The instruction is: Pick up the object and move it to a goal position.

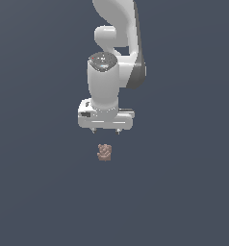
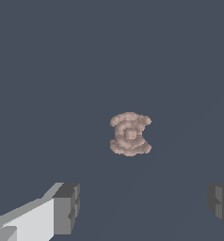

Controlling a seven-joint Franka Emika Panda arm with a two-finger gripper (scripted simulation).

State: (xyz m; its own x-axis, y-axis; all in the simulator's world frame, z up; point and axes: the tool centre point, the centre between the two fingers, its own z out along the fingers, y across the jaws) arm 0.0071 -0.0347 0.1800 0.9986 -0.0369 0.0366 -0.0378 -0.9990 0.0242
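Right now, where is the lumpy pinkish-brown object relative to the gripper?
In the exterior view the object sits just below the open gripper, apart from it, on the plain grey floor. The wrist view shows it ahead of the spread fingers, not between them.

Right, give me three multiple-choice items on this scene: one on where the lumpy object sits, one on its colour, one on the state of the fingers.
1. Where is the small lumpy pinkish-brown object relative to the white robot gripper?
A. Clamped between the fingers
B. Below the gripper, apart from it
C. Resting on top of the arm

2. What colour is the object?
A. Pinkish-brown
B. Bright green
C. Blue

3. How do the dark grey fingers stand?
A. Shut on the object
B. Shut on nothing
C. Open, wide apart

Answers: 1 B, since the exterior view shows a gap between the fingertips and the object. 2 A, as both views show that tint against the dark grey ground. 3 C, because the wrist view shows the fingers at opposite sides with bare ground between them.
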